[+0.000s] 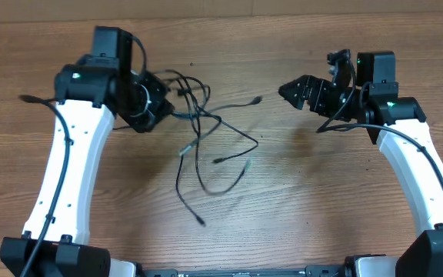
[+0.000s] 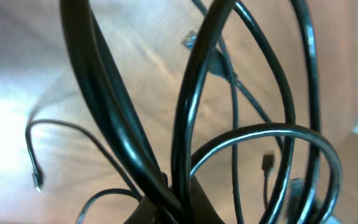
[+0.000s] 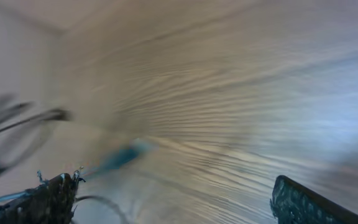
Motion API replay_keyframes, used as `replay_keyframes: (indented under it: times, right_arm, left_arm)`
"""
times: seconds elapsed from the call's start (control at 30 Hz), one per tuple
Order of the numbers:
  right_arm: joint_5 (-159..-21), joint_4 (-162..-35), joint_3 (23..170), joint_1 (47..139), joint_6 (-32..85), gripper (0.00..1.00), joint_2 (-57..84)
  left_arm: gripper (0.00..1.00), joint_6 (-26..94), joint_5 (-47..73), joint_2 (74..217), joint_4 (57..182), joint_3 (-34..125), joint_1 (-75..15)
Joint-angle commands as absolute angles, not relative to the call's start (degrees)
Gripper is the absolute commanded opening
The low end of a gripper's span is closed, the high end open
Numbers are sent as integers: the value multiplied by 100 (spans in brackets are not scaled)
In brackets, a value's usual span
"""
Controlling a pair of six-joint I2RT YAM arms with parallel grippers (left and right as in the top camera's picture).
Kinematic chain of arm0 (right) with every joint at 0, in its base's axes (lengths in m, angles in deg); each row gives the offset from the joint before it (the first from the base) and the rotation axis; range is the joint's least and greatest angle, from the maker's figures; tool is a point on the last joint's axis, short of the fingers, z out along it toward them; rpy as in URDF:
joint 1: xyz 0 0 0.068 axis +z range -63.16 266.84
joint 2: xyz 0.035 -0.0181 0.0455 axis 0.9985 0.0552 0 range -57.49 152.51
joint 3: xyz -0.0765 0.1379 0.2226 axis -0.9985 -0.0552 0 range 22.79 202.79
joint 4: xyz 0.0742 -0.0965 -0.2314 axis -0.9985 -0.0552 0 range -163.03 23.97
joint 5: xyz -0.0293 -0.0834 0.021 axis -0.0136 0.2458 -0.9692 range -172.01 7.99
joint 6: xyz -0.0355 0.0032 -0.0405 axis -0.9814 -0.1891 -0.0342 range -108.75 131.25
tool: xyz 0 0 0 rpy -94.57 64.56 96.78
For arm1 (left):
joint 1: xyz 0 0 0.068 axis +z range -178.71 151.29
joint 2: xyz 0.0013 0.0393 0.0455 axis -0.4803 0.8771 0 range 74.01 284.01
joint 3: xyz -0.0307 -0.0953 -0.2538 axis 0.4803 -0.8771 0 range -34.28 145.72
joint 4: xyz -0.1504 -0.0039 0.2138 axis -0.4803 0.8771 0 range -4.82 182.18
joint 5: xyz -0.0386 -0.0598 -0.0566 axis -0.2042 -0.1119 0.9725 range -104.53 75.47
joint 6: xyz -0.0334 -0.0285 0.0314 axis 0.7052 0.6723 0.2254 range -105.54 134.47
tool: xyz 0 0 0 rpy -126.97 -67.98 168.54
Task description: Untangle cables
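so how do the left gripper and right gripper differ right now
The left gripper is shut on the cables; the right gripper is open, with nothing between its fingers. The left gripper sits at the edge of the tangle; the right gripper is apart from it, over bare table. Both are dark and sit on white arms.
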State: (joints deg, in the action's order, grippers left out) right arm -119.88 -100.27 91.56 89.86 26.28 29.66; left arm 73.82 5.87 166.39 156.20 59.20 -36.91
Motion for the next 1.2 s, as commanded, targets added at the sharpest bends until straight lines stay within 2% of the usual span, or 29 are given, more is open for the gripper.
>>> replay_keyframes:
  times: [0.0, 0.13, 0.23, 0.73, 1.07, 1.17]
  right_arm:
    - [-13378, -9703, 9143, 8976, 2269, 100, 2855]
    - [-14510, -9159, 9143, 8978, 2341, 100, 2855]
    - [-14866, -9054, 9143, 9065, 2344, 100, 2855]
    - [-14335, -9181, 9143, 10621, 2330, 100, 2855]
    - [-11833, -9443, 9143, 11629, 2350, 100, 2857]
    - [-11096, -9424, 9143, 11771, 2735, 100, 2857]
  left_arm:
    - [4, 7880, 23, 16622, 15872, 6007, -3995]
    - [4, 8330, -869, 16622, 16055, 6007, -4358]
    - [4, 8669, -1297, 16622, 16022, 6007, -4583]
    - [4, 8601, -2235, 16624, 15979, 6007, -4898]
    - [4, 8470, -1686, 16624, 16062, 6007, -4900]
    - [4, 8470, -1590, 16624, 16178, 6007, -4900]
